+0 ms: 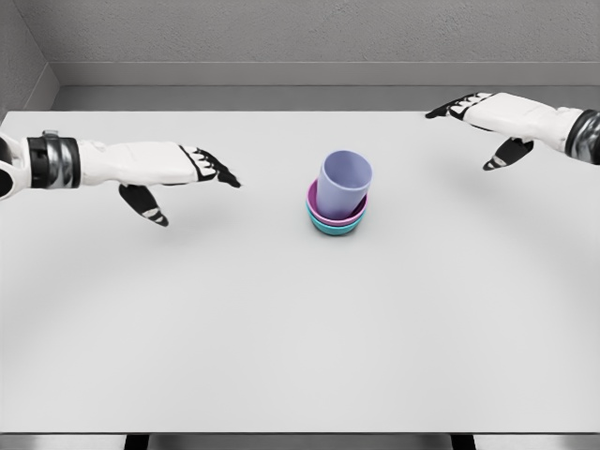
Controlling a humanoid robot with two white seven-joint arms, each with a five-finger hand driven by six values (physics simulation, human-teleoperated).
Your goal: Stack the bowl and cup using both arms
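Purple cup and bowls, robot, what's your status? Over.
Left hand and right hand open, holding nothing. Lavender plastic cup tilted inside pink bowl, nested in teal bowl. White table; nothing blocking the stack.

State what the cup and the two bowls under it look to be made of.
Lavender cup: probably matte plastic, with flat even colour and no glints. Pink bowl and teal bowl nested beneath it: likely the same plastic, with thin smooth rims and a dull finish. These are simulator renders, so the material is only a guess.
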